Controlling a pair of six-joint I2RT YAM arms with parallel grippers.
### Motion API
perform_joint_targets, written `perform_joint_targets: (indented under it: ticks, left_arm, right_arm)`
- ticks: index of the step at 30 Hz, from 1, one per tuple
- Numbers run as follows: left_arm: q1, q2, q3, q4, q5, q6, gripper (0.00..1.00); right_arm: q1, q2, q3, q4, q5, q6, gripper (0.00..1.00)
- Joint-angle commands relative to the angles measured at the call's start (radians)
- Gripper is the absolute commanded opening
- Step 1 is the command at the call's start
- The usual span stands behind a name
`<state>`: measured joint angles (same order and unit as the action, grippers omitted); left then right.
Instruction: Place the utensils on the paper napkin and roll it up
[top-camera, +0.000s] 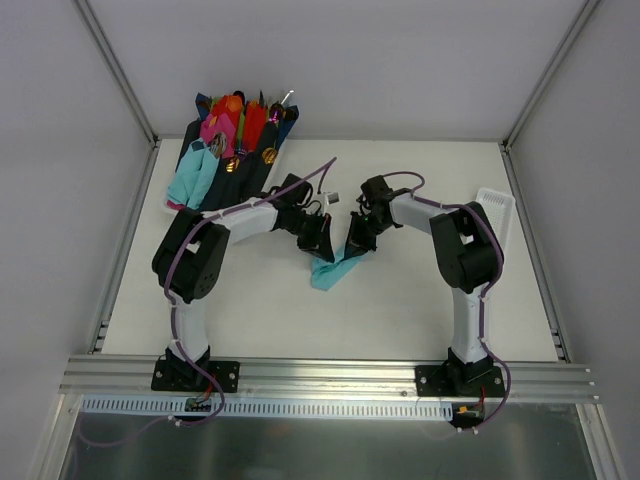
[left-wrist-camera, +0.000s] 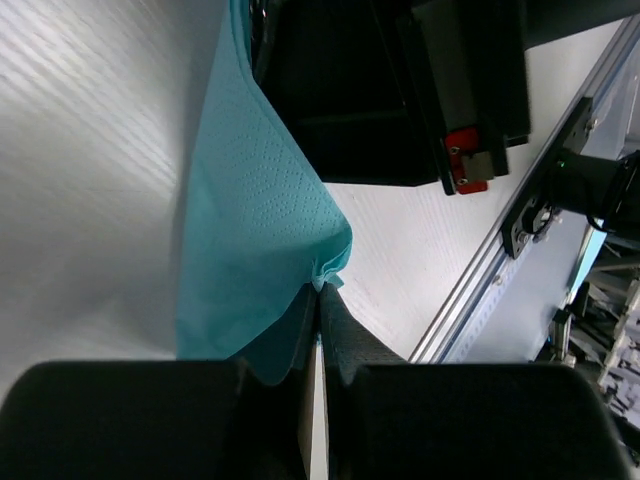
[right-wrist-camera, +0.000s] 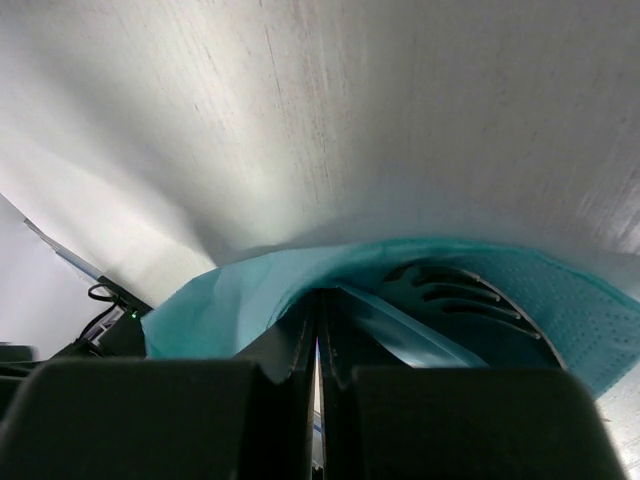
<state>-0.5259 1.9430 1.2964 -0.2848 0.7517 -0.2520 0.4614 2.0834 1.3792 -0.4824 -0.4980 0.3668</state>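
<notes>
The teal paper napkin (top-camera: 333, 271) hangs crumpled between my two grippers over the middle of the table. My left gripper (top-camera: 318, 243) is shut on one corner of the paper napkin (left-wrist-camera: 255, 220), which is pinched at the fingertips (left-wrist-camera: 335, 310). My right gripper (top-camera: 354, 243) is shut on another edge, and the paper napkin (right-wrist-camera: 230, 300) drapes over its fingertips (right-wrist-camera: 300, 330). A dark slotted shape (right-wrist-camera: 460, 290) shows through the paper; I cannot tell what it is. The utensils are in the napkin bundles at the back left.
A heap of dark navy, pink and red napkin bundles with gold cutlery (top-camera: 238, 128) lies at the back left, a pale teal bundle (top-camera: 195, 178) beside it. A white rack (top-camera: 497, 213) stands at the right edge. An aluminium rail (top-camera: 330, 378) runs along the front.
</notes>
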Motion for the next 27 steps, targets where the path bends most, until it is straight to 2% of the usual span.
perform_joint_targets:
  ticks: [1,10,15,27]
  left_arm:
    - [-0.023,0.045,-0.017,-0.01,-0.003,-0.021,0.0]
    - [-0.023,0.154,0.006,-0.016,-0.161,-0.018,0.0]
    - [-0.022,0.183,0.0,-0.022,-0.204,-0.024,0.0]
    - [-0.003,0.214,0.01,-0.043,-0.222,-0.024,0.0]
  right_arm:
    - [-0.001,0.006,-0.039,-0.074,0.134,-0.02,0.0]
    - [-0.003,-0.013,-0.039,-0.076,0.124,-0.014,0.0]
    - [-0.001,-0.037,-0.034,-0.076,0.108,-0.015,0.0]
    - [-0.013,-0.112,-0.014,-0.079,0.039,-0.049,0.12]
